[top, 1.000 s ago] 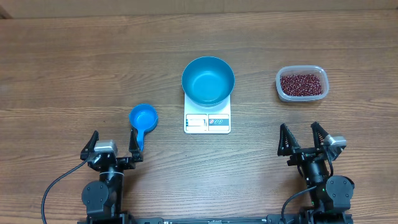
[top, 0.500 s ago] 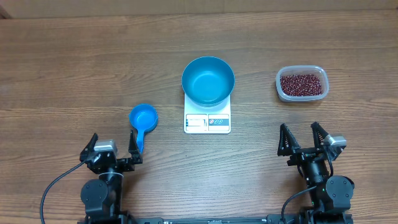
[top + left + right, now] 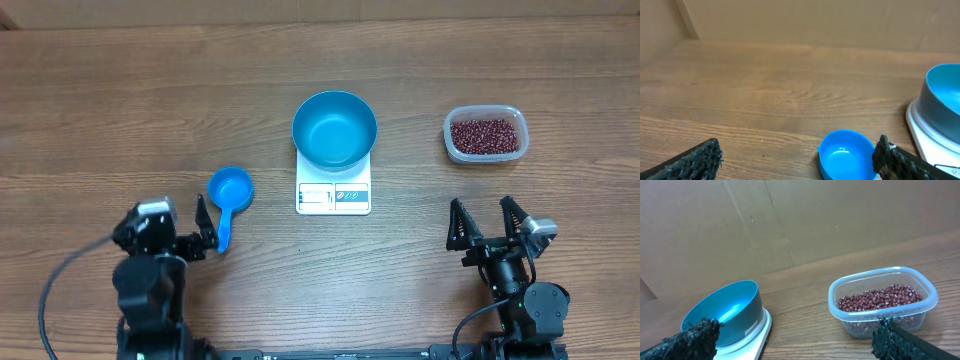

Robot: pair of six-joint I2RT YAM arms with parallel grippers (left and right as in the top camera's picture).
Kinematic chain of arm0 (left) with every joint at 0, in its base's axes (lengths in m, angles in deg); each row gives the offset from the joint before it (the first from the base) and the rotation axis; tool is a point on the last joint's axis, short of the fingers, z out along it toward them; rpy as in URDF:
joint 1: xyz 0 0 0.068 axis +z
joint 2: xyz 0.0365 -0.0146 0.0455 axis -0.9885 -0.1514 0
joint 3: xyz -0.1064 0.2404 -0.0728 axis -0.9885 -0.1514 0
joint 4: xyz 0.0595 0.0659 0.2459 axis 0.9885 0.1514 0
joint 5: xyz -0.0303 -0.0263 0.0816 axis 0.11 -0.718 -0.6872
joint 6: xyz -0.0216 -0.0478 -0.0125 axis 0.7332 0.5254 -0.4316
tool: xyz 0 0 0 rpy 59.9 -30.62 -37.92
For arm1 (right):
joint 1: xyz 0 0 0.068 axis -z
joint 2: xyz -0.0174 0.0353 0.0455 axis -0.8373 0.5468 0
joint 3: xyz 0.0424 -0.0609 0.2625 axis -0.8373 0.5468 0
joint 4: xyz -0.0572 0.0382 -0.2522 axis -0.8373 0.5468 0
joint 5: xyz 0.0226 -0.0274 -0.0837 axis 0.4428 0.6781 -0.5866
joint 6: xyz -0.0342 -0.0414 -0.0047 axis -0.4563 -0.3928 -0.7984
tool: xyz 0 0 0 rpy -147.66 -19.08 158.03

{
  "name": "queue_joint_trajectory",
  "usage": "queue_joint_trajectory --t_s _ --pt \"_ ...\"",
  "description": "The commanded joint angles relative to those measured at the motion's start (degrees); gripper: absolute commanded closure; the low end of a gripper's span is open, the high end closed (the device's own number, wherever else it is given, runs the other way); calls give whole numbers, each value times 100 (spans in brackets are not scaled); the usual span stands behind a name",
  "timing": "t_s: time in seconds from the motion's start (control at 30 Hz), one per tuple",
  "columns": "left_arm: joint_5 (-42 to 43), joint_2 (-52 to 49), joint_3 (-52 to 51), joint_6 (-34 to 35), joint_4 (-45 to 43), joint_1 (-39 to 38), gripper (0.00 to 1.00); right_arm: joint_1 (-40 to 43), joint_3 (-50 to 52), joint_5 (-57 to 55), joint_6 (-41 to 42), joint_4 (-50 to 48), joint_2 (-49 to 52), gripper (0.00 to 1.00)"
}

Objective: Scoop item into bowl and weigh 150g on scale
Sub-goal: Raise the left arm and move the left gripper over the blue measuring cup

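1. My left gripper point(image 3: 799, 150) has its claw spread wide and holds nothing. It hovers high by the near edge of the tabletop point(image 3: 100, 120), on the left side.
2. In the left wrist view, the blue scoop point(image 3: 230, 190) lies on the wood ahead of that claw, close to its right finger. From overhead, the scoop's handle points back toward the near edge, with the finger just beside its end. I cannot tell whether they touch.
3. My right gripper point(image 3: 481, 210) is spread just as wide and also holds nothing. It is by the near edge on the right side, well apart from everything else.
4. The bowl point(image 3: 334, 128) stands upright on the scale point(image 3: 333, 197), about midway between the left and right edges. It covers the far part of the platform, so the display and buttons show on the strip facing the near edge.
5. The beans point(image 3: 485, 136) lie in a loose heap inside the clear plastic tub point(image 3: 450, 145). The tub is to the right of the scale and apart from it, directly ahead of my right claw.
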Motion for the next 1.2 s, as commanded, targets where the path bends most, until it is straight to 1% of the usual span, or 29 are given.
queue_joint_trajectory --t_s 0.0,0.1,0.2,0.3,0.4,0.53,0.77,0.83,0.87,1.17 --pt "-76 -739 649 -140 26 61 0 0 61 -46 -63 -20 -57 0" --pt "-72 -1530 1250 -273 262 61 0 0 61 -48 -63 -20 -57 0" --pt "-70 -2291 1947 -516 702 61 0 0 61 -46 -63 -20 -57 0" --pt "-50 -3082 2796 -697 1290 61 0 0 61 -46 -63 -20 -57 0" --pt "197 -3915 3759 -1005 1943 63 0 0 61 -46 -63 -20 -57 0" --pt "472 -4883 4883 -1246 2874 63 0 0 61 -46 -63 -20 -57 0" --pt "940 -6277 6446 -1908 4520 61 0 0 61 -48 -63 -20 -57 0" --pt "1123 -6577 6701 -2186 4863 61 0 0 61 -46 -63 -20 -57 0" --pt "1132 -6682 6758 -2216 4944 61 0 0 61 -46 -63 -20 -57 0" --pt "1130 -7331 6780 -2188 5149 61 0 0 61 -46 -63 -20 -57 0"
